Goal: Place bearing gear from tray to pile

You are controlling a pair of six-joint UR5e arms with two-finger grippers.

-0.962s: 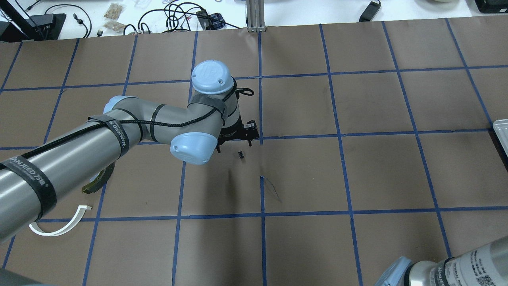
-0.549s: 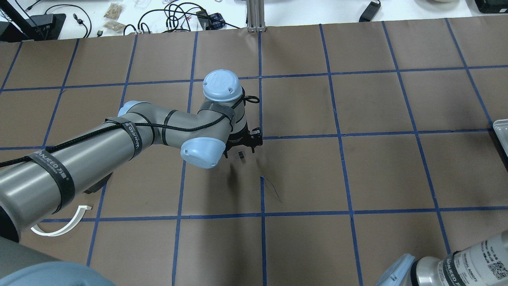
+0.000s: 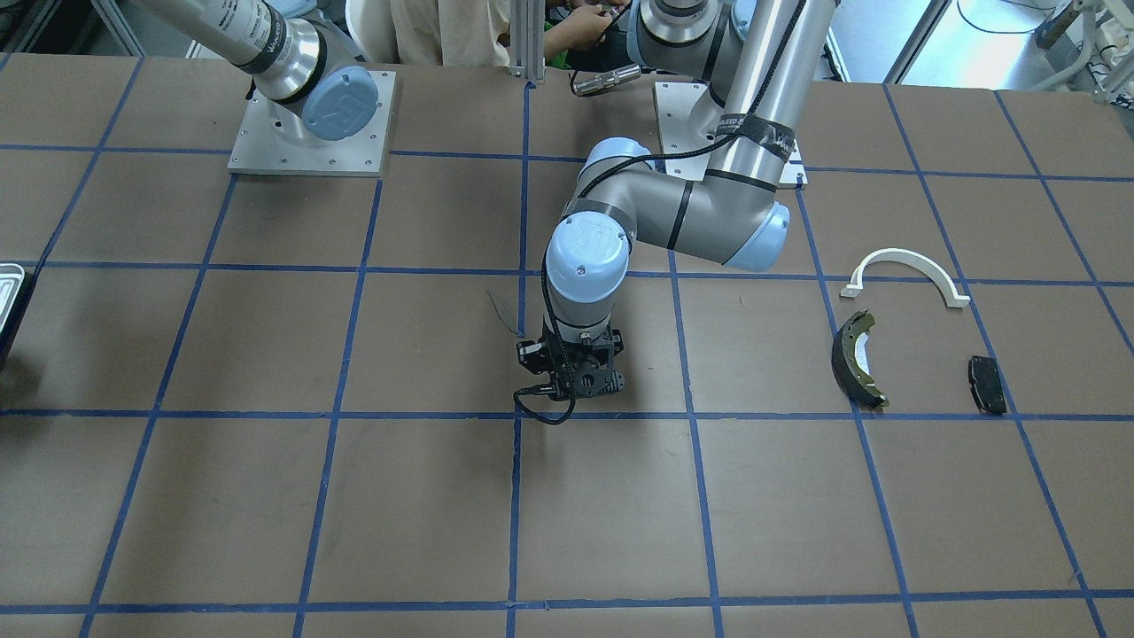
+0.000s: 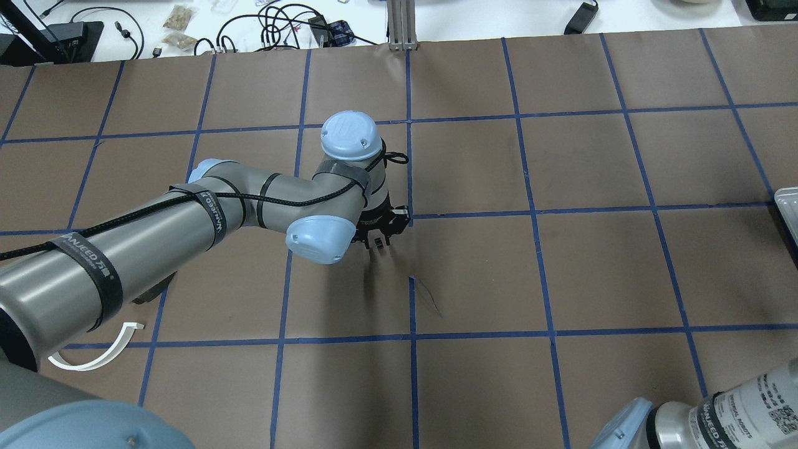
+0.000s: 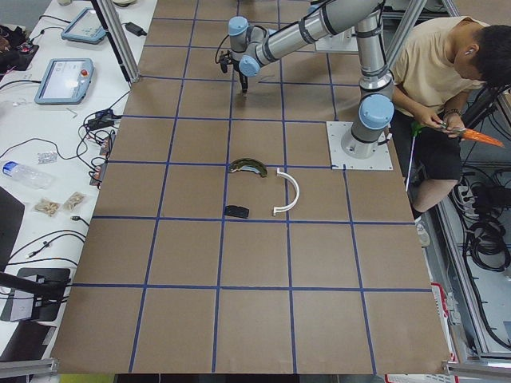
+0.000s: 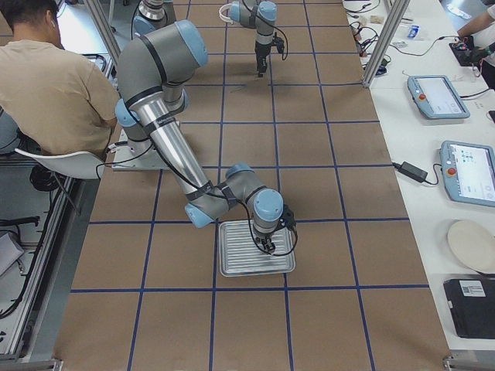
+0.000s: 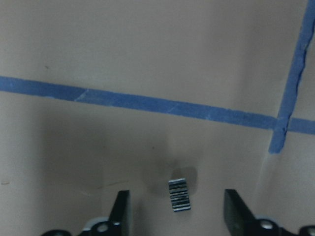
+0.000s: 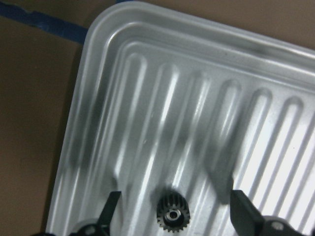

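Observation:
My left gripper is open and low over the table centre. In the left wrist view its two fingers stand on either side of a small ribbed gear that lies on the brown paper. My right gripper is open over the silver tray. In the right wrist view a dark toothed bearing gear lies on the tray between the open fingers. The pile is a white arch, a dark brake shoe and a black pad.
The table is covered in brown paper with a blue tape grid. A metal post stands at the far edge. A seated person is beside the robot's base. The tray's corner shows at the overhead view's right edge.
My left arm has come down, so its open fingers now straddle the small gear that lay clear of them a second ago. The right arm's elbow has shifted slightly.

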